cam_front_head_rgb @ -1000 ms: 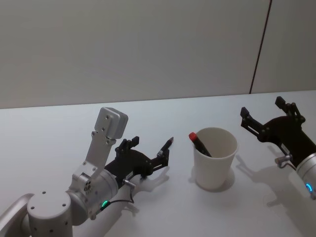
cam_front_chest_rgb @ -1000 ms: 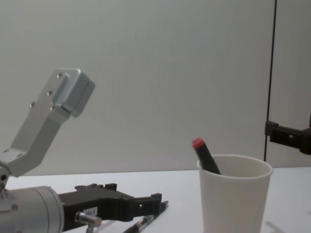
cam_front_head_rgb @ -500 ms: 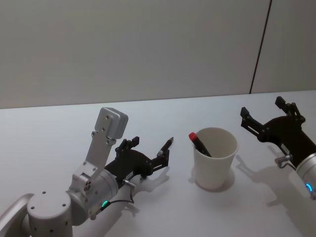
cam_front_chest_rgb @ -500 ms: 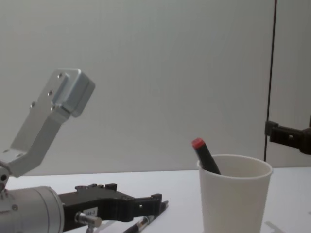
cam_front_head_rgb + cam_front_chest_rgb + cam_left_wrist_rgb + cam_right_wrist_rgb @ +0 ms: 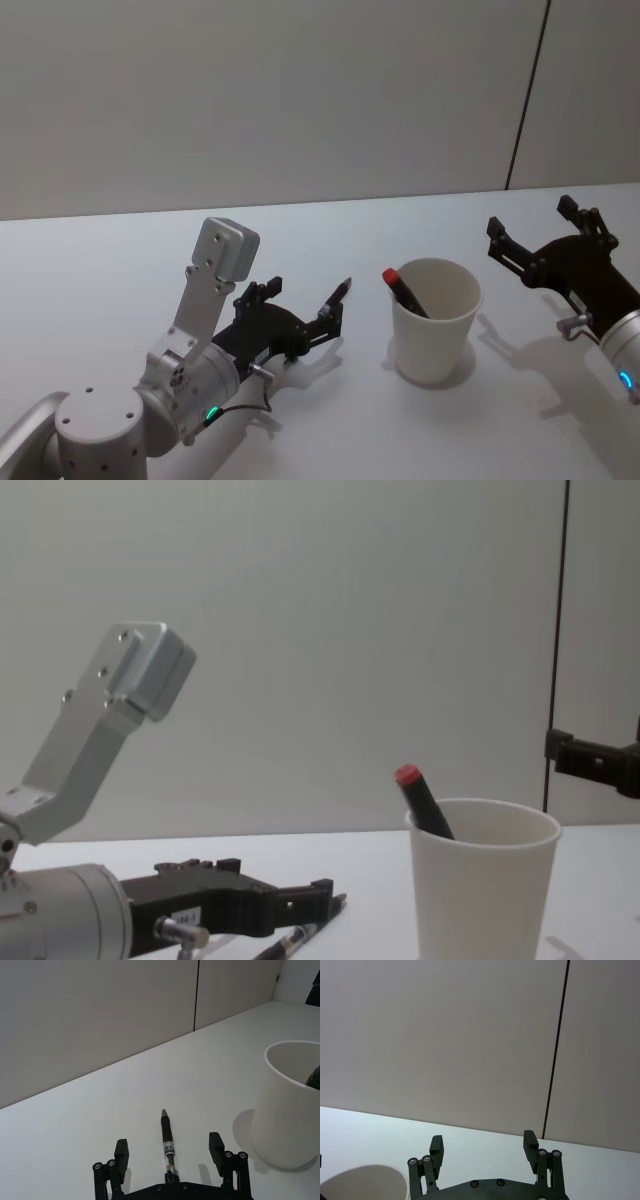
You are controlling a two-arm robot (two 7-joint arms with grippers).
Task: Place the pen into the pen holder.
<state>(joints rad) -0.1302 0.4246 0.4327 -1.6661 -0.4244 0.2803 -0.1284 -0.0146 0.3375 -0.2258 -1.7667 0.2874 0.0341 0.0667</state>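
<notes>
From here I see a plain white table (image 5: 120, 250) running back to a flat grey wall (image 5: 250, 100). A thin dark vertical seam (image 5: 527, 95) splits that wall on the right side. A black marker (image 5: 408, 295) with a red cap leans inside the pen holder (image 5: 435, 340), cap upward, tilted left, poking above the rim.

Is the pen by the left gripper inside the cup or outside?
Outside: the pen lies flat on the table between the left gripper's open jaws, beside the pen holder.
</notes>
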